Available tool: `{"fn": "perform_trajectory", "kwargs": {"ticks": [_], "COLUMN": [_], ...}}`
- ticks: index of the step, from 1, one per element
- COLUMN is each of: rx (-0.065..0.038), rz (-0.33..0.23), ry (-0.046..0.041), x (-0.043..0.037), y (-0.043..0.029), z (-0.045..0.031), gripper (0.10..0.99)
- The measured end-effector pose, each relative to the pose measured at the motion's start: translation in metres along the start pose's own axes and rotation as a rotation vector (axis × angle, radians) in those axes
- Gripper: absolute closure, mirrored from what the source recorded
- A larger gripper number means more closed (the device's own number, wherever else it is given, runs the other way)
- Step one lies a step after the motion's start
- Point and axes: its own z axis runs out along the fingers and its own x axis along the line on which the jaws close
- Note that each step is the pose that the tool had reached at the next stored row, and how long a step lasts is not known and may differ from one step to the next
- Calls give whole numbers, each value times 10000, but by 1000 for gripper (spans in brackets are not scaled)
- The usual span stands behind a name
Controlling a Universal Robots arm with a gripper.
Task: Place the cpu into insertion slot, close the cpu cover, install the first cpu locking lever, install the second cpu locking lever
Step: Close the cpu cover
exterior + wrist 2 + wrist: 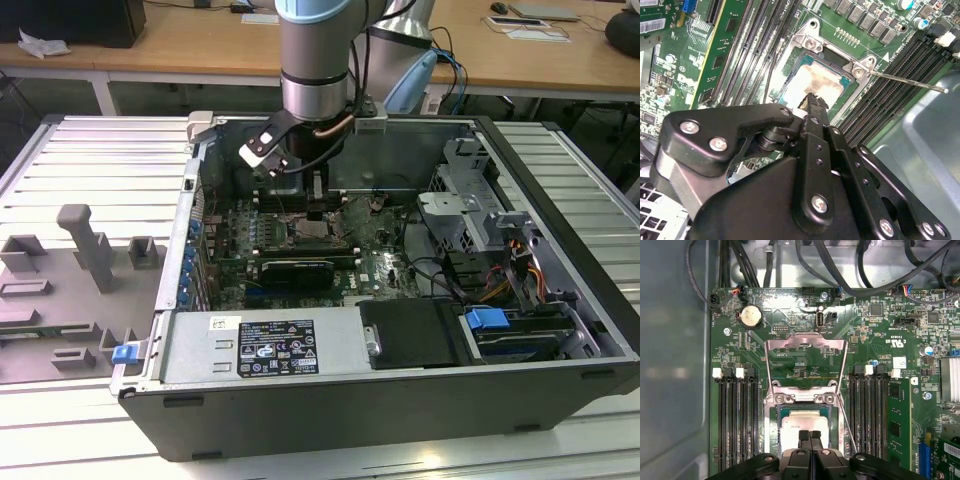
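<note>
Gripper fingers closed together, tips over, seemingly touching, the cpu seated in the insertion slot; cpu cover raised; printed label on the case.

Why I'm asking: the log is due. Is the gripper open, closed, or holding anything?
The gripper is closed, holding nothing, tips over the chip.

A black-and-white label sits on the silver power supply box in the exterior view, but its print is too fine to read. Small white lettering on the green circuit board in the first wrist view is upside down and unclear. In the second wrist view a white triangle marks the board beside the socket corner.
</note>
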Motion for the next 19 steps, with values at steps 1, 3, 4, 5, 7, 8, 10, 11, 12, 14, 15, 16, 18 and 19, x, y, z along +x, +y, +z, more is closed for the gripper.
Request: {"fn": "perform_trajectory", "kwargs": {"ticks": [1,3,4,5,7,8,10,11,12,14,15,16,18,19], "rx": [3,2,2,2,0,1,6,15,17,17,17,18,17,18], "rz": [0,1,0,0,1,1,1,0,-1,1,0,-1,-1,0], "ry": [-6,-4,-3,-4,-2,0,-4,-4,-3,-3,0,-5,-2,-2], "x": [-1,-1,-1,-1,-1,-1,-1,0,-1,-1,0,-2,-1,0], "y": [0,1,2,2,3,3,53,85,95,98,136,204,335,357], "z": [-10,-23,-34,-44,-48,-48,-43,-41,-41,-89,-104,-273,-301,-300], "gripper": [980,980,980,980,980,980,980,980,980,980,980,980,980,980]}}
